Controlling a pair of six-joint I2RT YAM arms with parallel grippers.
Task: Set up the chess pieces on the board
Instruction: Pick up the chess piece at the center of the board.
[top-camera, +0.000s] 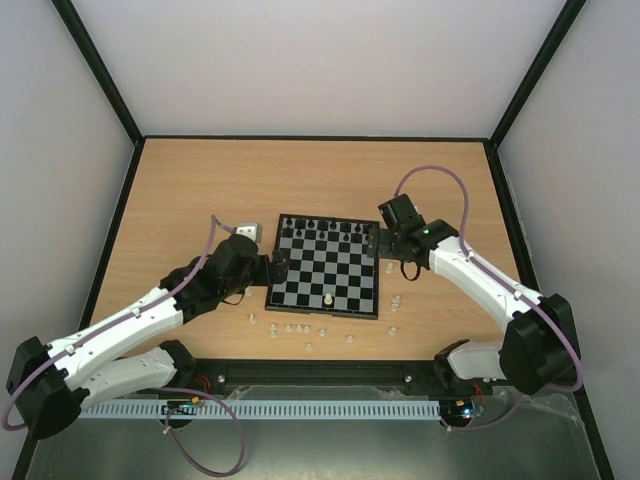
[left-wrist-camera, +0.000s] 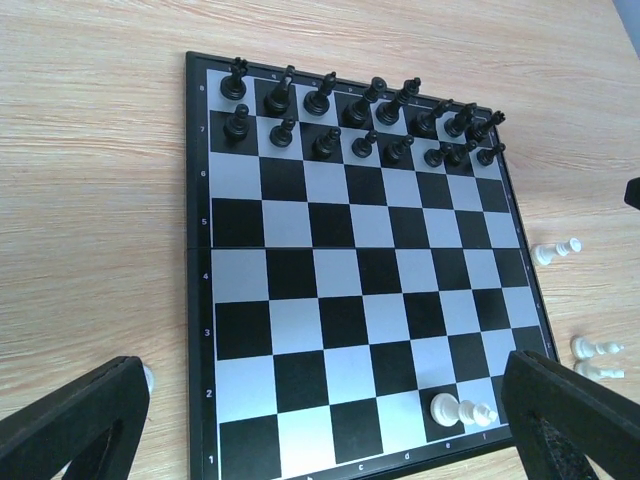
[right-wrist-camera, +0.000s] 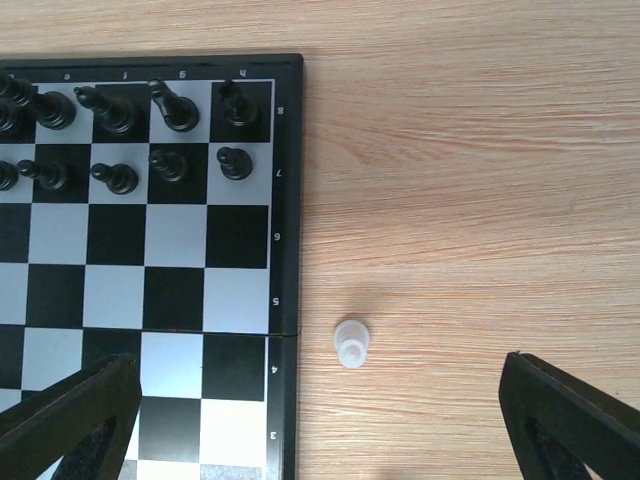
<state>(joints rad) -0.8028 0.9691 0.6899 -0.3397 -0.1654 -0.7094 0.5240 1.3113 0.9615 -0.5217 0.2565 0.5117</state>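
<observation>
Board (right-wrist-camera: 291, 230) carries black pieces (right-wrist-camera: 168, 165) on 2 rows; several white pieces stand just beside it on the table (right-wrist-camera: 480, 200). Right gripper (right-wrist-camera: 320, 430) and left gripper (left-wrist-camera: 325, 430) both gape empty. Tiny, light, hard, probably slick: pinch the pawn's narrow waist squarely.

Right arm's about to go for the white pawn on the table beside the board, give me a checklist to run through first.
1. Right end effector open and empty: ok.
2. White pawn on the table, apart from the board: ok.
3. Pawn roughly centred ahead of that open end effector: ok.
4. Left end effector open, at the board's opposite edge, out of the way: ok.
5. Black pieces fill their two rows: ok.
6. Lone white piece on the board upright: ok.
</observation>
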